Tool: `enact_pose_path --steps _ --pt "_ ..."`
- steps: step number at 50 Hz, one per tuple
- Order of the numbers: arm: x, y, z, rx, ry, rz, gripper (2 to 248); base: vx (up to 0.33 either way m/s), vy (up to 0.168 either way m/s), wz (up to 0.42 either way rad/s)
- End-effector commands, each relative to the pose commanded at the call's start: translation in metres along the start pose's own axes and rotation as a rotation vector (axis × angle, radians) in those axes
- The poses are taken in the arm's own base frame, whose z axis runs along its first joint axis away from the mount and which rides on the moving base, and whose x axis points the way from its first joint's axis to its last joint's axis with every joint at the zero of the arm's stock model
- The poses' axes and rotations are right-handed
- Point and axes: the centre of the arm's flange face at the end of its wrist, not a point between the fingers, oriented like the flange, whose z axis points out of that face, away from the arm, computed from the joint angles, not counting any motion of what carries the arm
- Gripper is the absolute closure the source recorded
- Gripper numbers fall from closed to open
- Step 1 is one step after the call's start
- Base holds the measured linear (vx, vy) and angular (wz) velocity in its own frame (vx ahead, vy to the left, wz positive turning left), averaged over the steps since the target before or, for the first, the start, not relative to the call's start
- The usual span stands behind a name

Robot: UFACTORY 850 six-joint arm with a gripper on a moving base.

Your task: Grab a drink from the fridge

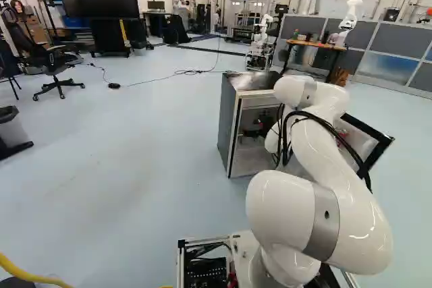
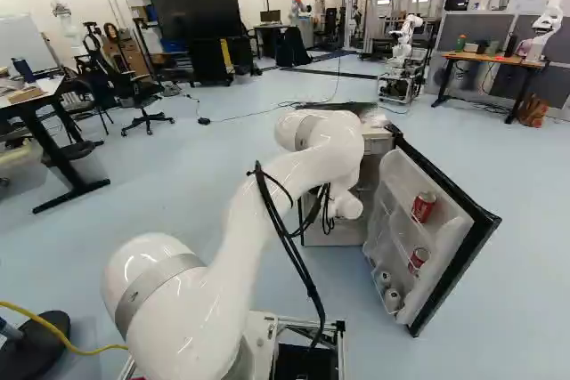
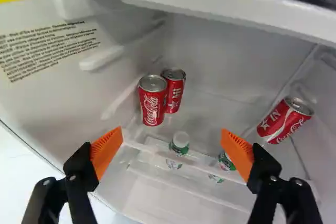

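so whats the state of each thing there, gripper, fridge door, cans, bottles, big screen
gripper: open, holding nothing
fridge door: open
paired cans: standing close together inside
lone can: inside, apart from the pair
door cans: on the door's shelves
whole-capped bottle: cap on
bottle by the finger: partly hidden, cap can't be told
big screen: dark
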Motion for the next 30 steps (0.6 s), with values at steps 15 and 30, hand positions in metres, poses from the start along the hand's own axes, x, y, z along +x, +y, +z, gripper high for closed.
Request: enact_pose_path --steps 15,30 --pt "-0.007 0.002 0.010 0.001 0.008 -0.010 3 0.000 0.000 0.000" --pt "-0.007 0.004 0.018 0.000 0.018 -0.022 3 0.000 0.000 0.000"
